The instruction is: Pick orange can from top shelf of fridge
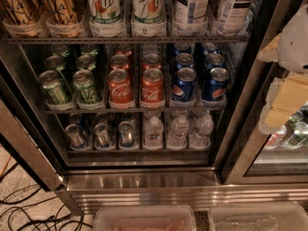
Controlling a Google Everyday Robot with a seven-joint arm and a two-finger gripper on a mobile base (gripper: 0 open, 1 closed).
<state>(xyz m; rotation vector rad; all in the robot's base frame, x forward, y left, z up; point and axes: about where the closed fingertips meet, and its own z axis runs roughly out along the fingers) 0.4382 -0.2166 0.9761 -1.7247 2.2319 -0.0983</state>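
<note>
Gripper (288,93) at right edge of view, mid-height, in front of the right door frame of the fridge (144,182); white body above, cream-yellow parts below. Whether it is released or clenched: released. It sits well apart from the orange can (18,7), on the opposite side of the view.

The orange can stands upright at far left of the top shelf (159,40), front row, in a clear tray, its top cut off by the frame. A second copper can (60,5) stands just beside it on the right. Further right on the same rack: two 7up cans (103,6), then two white tea cans (192,4).

Rack below: green cans (54,86), red cola cans (120,86), blue Pepsi cans (184,84), in rows. Lowest rack: silver cans (102,134) left, water bottles (178,131) right.

Fridge base is stainless steel. Two clear bins (144,219) sit at the bottom edge; dark cables (19,211) lie on the floor at left
</note>
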